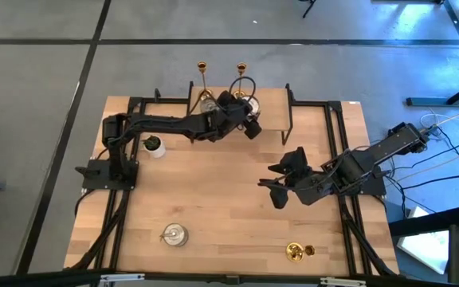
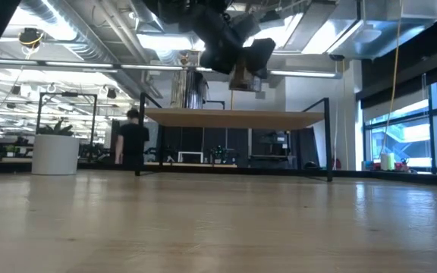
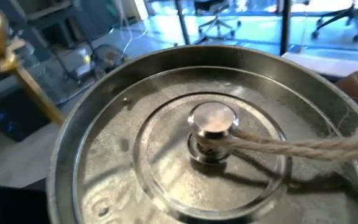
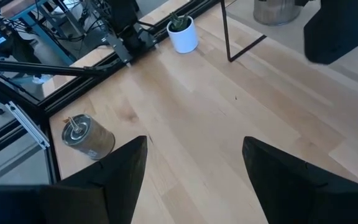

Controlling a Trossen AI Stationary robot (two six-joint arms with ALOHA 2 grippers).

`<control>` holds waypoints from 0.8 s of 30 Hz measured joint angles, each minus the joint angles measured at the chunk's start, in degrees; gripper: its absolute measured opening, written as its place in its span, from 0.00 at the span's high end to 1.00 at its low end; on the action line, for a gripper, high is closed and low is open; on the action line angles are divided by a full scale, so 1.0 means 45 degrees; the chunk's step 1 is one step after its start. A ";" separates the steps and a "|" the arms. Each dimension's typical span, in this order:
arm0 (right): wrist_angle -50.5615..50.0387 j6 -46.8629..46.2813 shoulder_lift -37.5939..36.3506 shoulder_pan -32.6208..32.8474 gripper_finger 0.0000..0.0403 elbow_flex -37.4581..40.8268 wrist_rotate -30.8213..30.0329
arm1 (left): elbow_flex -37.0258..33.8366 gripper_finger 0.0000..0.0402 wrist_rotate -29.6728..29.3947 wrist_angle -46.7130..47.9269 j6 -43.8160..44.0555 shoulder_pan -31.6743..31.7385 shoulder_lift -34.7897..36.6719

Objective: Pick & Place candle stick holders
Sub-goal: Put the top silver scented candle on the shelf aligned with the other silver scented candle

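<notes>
Two pincers: the left pincer (image 1: pixel 249 108) grips a silver holder (image 3: pixel 213 134) just above the shelf; descend centred. Right pincer (image 4: pixel 194 177) waits agape.

My light wooden surface (image 1: pixel 213 199) sits on a grey floor (image 1: pixel 38 96) crossed by dark lines. Beyond the surface's far edge the room opens up: bright strip lights (image 2: pixel 165 39) and ducts under the ceiling, a large white planter (image 2: pixel 55 154) with greenery, a person in dark clothes (image 2: pixel 133 140) standing far off, and tall windows (image 2: pixel 431 129) letting in daylight.
</notes>
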State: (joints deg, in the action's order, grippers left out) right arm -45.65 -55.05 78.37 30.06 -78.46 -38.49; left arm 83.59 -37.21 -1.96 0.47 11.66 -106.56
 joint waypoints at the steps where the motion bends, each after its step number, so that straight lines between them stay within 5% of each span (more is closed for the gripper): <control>1: 0.0000 0.0001 0.0000 0.0000 0.33 0.0000 -0.0017 | 0.0059 0.11 0.0168 -0.0007 -0.0105 -0.0041 0.0001; 8: 0.0005 0.0001 0.0000 -0.0005 0.33 0.0005 -0.0114 | 0.0320 0.11 0.2767 -0.0773 -0.0545 0.0134 0.0024; 15: 0.0008 0.0001 0.0000 -0.0005 0.33 0.0005 -0.0114 | 0.0345 0.11 0.4999 -0.0638 0.1051 0.1195 -0.0321; 24: 0.0005 -0.0009 0.0000 -0.0005 0.33 0.0010 -0.0124 | 0.0335 0.11 0.4479 -0.0490 0.1186 0.0986 -0.0904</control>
State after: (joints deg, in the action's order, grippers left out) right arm -45.63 -55.09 78.37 30.04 -78.41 -39.05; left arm 85.10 -17.05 -4.16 5.80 16.10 -110.63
